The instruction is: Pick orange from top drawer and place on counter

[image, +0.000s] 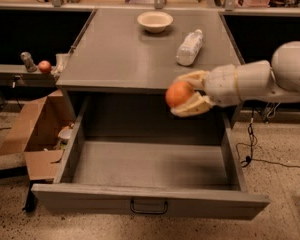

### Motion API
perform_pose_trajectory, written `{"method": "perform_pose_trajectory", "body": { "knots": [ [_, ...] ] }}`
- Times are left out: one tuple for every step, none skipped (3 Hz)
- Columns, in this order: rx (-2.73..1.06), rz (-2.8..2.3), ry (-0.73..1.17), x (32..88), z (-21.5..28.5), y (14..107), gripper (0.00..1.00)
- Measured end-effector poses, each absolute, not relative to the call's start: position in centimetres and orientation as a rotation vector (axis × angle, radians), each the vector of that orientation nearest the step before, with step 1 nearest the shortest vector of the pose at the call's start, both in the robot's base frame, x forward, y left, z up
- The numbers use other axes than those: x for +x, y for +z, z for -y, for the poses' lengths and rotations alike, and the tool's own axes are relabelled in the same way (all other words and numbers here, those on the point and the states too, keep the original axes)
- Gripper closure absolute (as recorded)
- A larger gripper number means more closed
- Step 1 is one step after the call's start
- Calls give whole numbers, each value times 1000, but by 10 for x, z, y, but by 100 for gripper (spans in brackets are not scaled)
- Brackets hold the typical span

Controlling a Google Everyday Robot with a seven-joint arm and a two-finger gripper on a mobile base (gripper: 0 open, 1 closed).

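My gripper [184,95] reaches in from the right and is shut on the orange [178,94], a round orange fruit. It holds the orange in the air at the height of the counter's front edge, above the open top drawer [150,200]. The drawer is pulled fully out and nothing shows inside it; its dark wire handle [148,207] sits centred on the front panel. The grey metal counter [120,54] lies just behind the orange.
A cream bowl [155,21] and a lying plastic bottle [189,47] sit on the counter's far half. A small red fruit [44,66] rests on a side ledge at left. An open cardboard box [32,134] stands on the floor left of the drawer.
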State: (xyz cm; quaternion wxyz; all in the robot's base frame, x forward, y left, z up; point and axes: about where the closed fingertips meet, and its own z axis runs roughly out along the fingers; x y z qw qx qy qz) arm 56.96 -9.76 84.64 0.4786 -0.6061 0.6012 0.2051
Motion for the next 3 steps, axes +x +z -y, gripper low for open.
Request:
{"method": "perform_pose_trajectory", "body": {
  "knots": [
    [-1470, -1367, 530, 610, 70, 895, 100],
    [-1431, -1283, 584, 648, 37, 931, 100],
    [-1433, -1285, 585, 647, 37, 930, 100]
  ]
}}
